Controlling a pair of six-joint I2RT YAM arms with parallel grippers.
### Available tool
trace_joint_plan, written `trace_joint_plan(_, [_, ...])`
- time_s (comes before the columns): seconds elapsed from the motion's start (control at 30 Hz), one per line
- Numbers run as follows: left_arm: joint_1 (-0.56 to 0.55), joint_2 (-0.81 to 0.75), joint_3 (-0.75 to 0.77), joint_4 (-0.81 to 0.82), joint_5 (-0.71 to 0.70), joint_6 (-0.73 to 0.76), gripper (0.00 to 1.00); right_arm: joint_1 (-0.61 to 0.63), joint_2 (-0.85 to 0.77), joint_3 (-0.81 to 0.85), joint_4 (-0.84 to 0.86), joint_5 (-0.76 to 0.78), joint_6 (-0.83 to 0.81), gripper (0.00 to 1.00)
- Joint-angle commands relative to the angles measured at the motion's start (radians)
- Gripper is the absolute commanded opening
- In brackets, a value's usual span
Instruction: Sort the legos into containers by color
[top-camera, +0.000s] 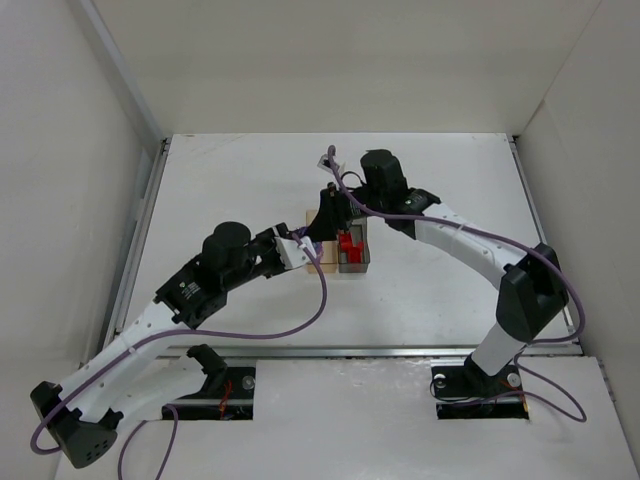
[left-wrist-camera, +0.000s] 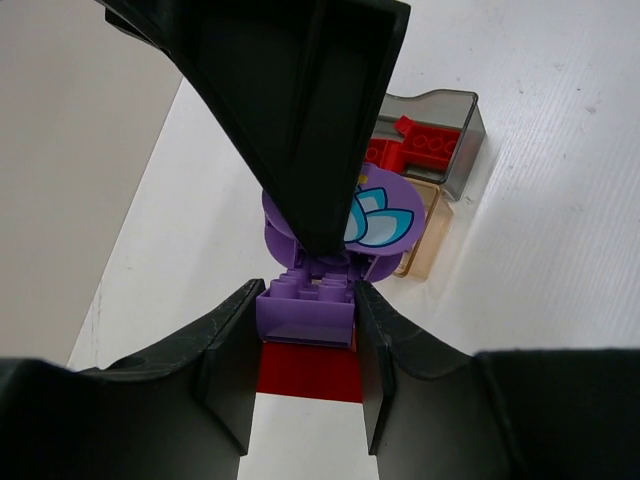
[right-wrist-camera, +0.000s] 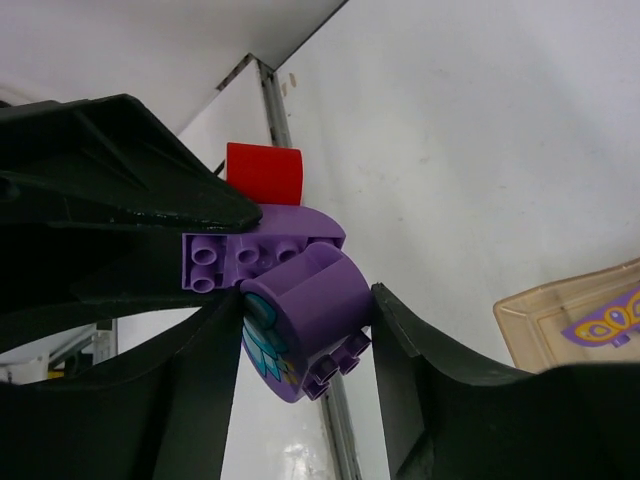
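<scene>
Both grippers hold one joined cluster of legos in the air by the bins. My left gripper (left-wrist-camera: 305, 300) is shut on a purple brick (left-wrist-camera: 305, 315) that has a red brick (left-wrist-camera: 310, 372) stuck to it. My right gripper (right-wrist-camera: 305, 305) is shut on the roundish purple piece (right-wrist-camera: 315, 300) with a bluish flower print (left-wrist-camera: 385, 215), which is joined to that purple brick (right-wrist-camera: 235, 258). The red brick (right-wrist-camera: 265, 172) shows behind. The dark grey bin (left-wrist-camera: 462, 140) holds red bricks (left-wrist-camera: 425, 145). The tan bin (right-wrist-camera: 540, 320) holds a purple printed piece (right-wrist-camera: 605, 325).
In the top view the two bins, tan (top-camera: 322, 262) and grey (top-camera: 356, 266), stand side by side at mid-table under the meeting grippers, left (top-camera: 300, 250) and right (top-camera: 328, 215). White walls enclose the table on three sides.
</scene>
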Motion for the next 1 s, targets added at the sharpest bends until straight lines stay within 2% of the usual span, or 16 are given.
trace_joint_plan(0.0, [-0.005, -0.013, 0.043, 0.082, 0.023, -0.027, 0.00, 0.009, 0.012, 0.049, 0.134, -0.131, 0.008, 0.25])
trace_joint_plan(0.1, [-0.005, -0.013, 0.032, 0.092, 0.000, -0.036, 0.00, 0.009, 0.012, 0.030, 0.134, -0.157, 0.017, 0.13])
trace_joint_plan(0.17, [-0.005, -0.004, 0.008, 0.092, -0.032, -0.047, 0.00, 0.009, 0.012, 0.020, 0.134, -0.099, 0.008, 0.00])
trace_joint_plan(0.23, [-0.005, 0.005, 0.008, 0.078, -0.088, -0.063, 0.00, -0.002, 0.012, 0.006, 0.134, -0.021, 0.034, 0.00])
trace_joint_plan(0.33, [-0.005, 0.025, -0.004, 0.026, -0.151, -0.105, 0.00, -0.017, 0.012, -0.028, 0.125, 0.232, 0.091, 0.00])
trace_joint_plan(0.37, [-0.005, 0.037, -0.014, 0.017, -0.170, -0.123, 0.00, -0.017, 0.026, -0.028, 0.112, 0.381, 0.091, 0.00])
trace_joint_plan(0.47, [-0.005, 0.060, -0.014, 0.004, -0.228, -0.217, 0.00, -0.006, 0.072, -0.037, 0.101, 0.528, 0.100, 0.00])
trace_joint_plan(0.6, [-0.005, 0.060, 0.009, 0.013, -0.248, -0.341, 0.00, 0.003, 0.101, -0.037, 0.101, 0.626, 0.100, 0.00])
trace_joint_plan(0.7, [-0.005, 0.082, 0.029, 0.024, -0.282, -0.419, 0.00, 0.003, 0.133, -0.019, 0.085, 0.640, 0.077, 0.00])
trace_joint_plan(0.8, [-0.005, 0.106, 0.052, 0.035, -0.322, -0.537, 0.00, 0.003, 0.186, 0.020, 0.073, 0.630, 0.054, 0.16])
trace_joint_plan(0.83, [-0.005, 0.106, 0.064, 0.035, -0.338, -0.563, 0.00, 0.003, 0.195, 0.020, 0.059, 0.630, 0.054, 0.30])
trace_joint_plan(0.87, [-0.005, 0.116, 0.064, 0.035, -0.339, -0.608, 0.00, 0.003, 0.206, 0.032, 0.059, 0.630, 0.054, 0.38])
trace_joint_plan(0.9, [-0.005, 0.116, 0.075, 0.035, -0.352, -0.623, 0.00, 0.003, 0.206, 0.032, 0.049, 0.630, 0.045, 0.53])
trace_joint_plan(0.97, [-0.005, 0.116, 0.084, 0.035, -0.366, -0.646, 0.00, 0.003, 0.206, 0.032, 0.049, 0.620, 0.033, 0.62])
